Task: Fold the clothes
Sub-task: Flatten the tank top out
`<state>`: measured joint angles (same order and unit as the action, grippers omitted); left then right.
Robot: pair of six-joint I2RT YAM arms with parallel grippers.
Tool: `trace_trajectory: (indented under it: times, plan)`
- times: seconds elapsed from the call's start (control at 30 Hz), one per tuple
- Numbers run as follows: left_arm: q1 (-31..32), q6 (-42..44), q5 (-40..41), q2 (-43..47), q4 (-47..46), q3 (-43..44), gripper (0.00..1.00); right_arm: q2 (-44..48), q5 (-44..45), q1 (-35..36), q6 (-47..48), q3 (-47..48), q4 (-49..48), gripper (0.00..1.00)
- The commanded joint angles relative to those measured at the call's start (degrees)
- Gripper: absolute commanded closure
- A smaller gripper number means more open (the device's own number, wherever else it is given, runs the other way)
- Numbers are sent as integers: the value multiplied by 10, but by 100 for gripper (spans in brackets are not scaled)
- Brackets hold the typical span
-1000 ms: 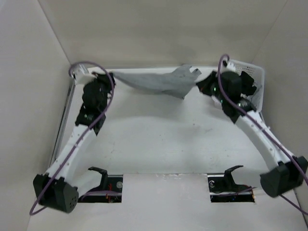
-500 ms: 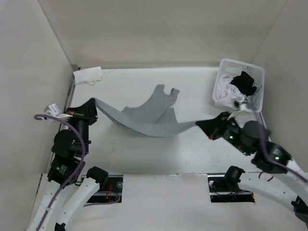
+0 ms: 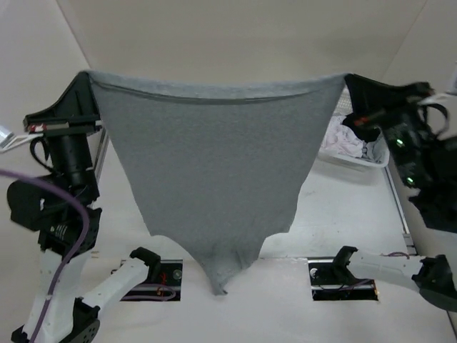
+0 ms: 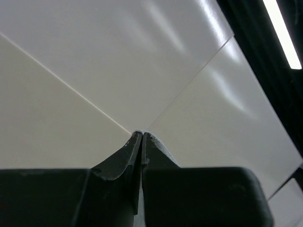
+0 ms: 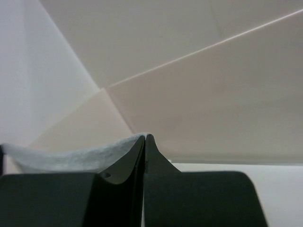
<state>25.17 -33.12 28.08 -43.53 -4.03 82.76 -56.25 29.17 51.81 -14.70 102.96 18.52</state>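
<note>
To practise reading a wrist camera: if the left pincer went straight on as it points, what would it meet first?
Probably the white wall, near the seam where its panels meet. Nothing else shows ahead of the left pincer, though depth is unclear.

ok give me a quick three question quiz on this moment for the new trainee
1. True or false: the grey top lies flat on the table.
2. How many grippers are shut on the top? A) none B) one C) two
3. Fill in: the white basket stands on the robot's ___ side of the table.

Key
1. False: it hangs spread out in the air, upper edge pulled taut.
2. C: the left gripper and the right gripper each pinch an upper corner.
3. right
</note>
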Motion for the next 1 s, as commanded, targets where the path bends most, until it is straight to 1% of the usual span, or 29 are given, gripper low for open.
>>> trace_trajectory:
  times: [0.0, 0.07, 0.13, 0.2, 0.27, 0.33, 0.43, 0.57, 0.67, 0.73, 0.87, 0.9, 0.97]
  plan:
    - [-22, 35, 3, -76, -6, 1, 100, -75, -91, -104, -26, -6, 9, 100]
    - [-40, 25, -8, -105, -12, -11, 100, -114, -173, -174, -74, -14, 2, 100]
    - [-75, 4, -28, -142, -14, -18, 100, -157, -226, -221, -101, -14, -9, 100]
    - [-121, -35, -69, -188, -10, -17, 100, -201, -251, -243, -112, -5, -23, 100]
    - [-168, -81, -108, -239, -5, -5, 100, -250, -267, -263, -115, 24, -26, 100]
    - [-202, -112, -142, -288, 10, 31, 100, -306, -277, -279, -118, 82, -14, 100]
    - [-216, -107, -145, -335, 28, 101, 100, -380, -292, -295, -123, 195, 27, 100]
    - [-226, -85, -133, -353, 39, 167, 100, -452, -296, -297, -120, 360, 84, 100]
    - [-235, -72, -130, -356, 45, 194, 100, -487, -300, -297, -119, 468, 120, 100]
    - [-241, -71, -130, -355, 47, 204, 100, -500, -302, -298, -122, 515, 133, 100]
    - [-246, -70, -132, -343, 52, 208, 100, -480, -302, -304, -120, 509, 141, 100]
    - [-244, -68, -130, -333, 49, 196, 100, -467, -302, -304, -118, 487, 143, 100]
    - [-238, -67, -126, -313, 39, 158, 100, -431, -300, -303, -115, 409, 129, 100]
